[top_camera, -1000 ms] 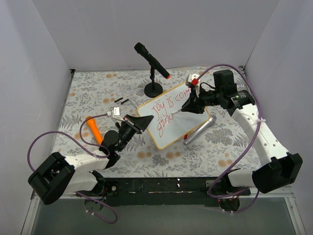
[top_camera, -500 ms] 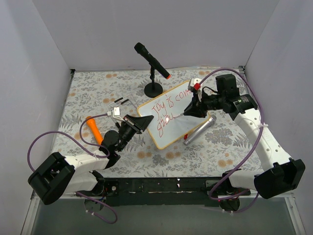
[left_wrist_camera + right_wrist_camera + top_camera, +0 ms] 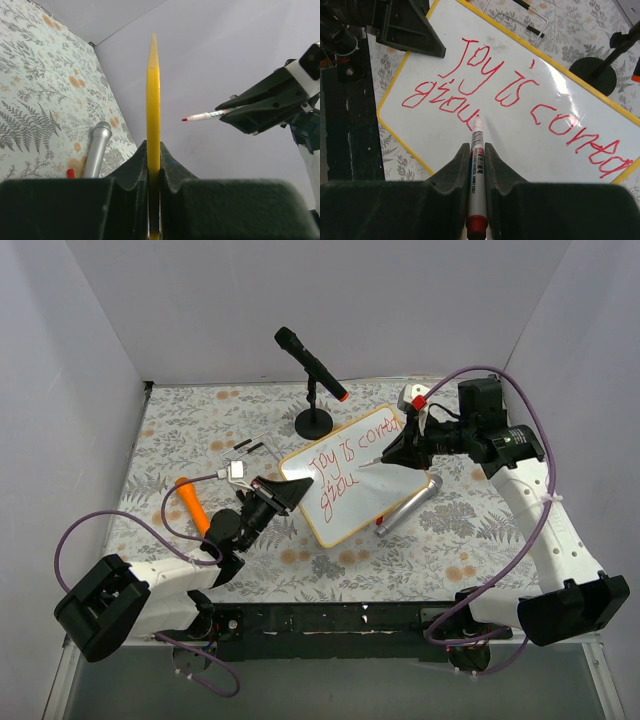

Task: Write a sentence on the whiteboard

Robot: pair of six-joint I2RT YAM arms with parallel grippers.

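Note:
The whiteboard [image 3: 372,498] is held up slanted above mid-table, with the red sentence [image 3: 345,455] "Joy is conta..." over "grou" in two lines. My left gripper [image 3: 290,490] is shut on the board's left edge, which shows edge-on as a yellow strip [image 3: 153,100] between the fingers [image 3: 153,150]. My right gripper [image 3: 398,453] is shut on a red marker [image 3: 477,150]. The marker's tip points at the end of "grou" [image 3: 445,102] and seems just off the surface. The marker [image 3: 207,116] and right gripper [image 3: 270,107] also show in the left wrist view.
A silver microphone [image 3: 405,505] lies partly under the board's right edge. A black microphone on a stand [image 3: 312,365] is behind the board. An orange-handled tool [image 3: 192,505] lies at left. A white camera with a red plug [image 3: 412,397] is on the right wrist. White walls enclose the table.
My right arm has risen a little, and the marker tip has stayed near the end of "grou". The left gripper has held still on the board.

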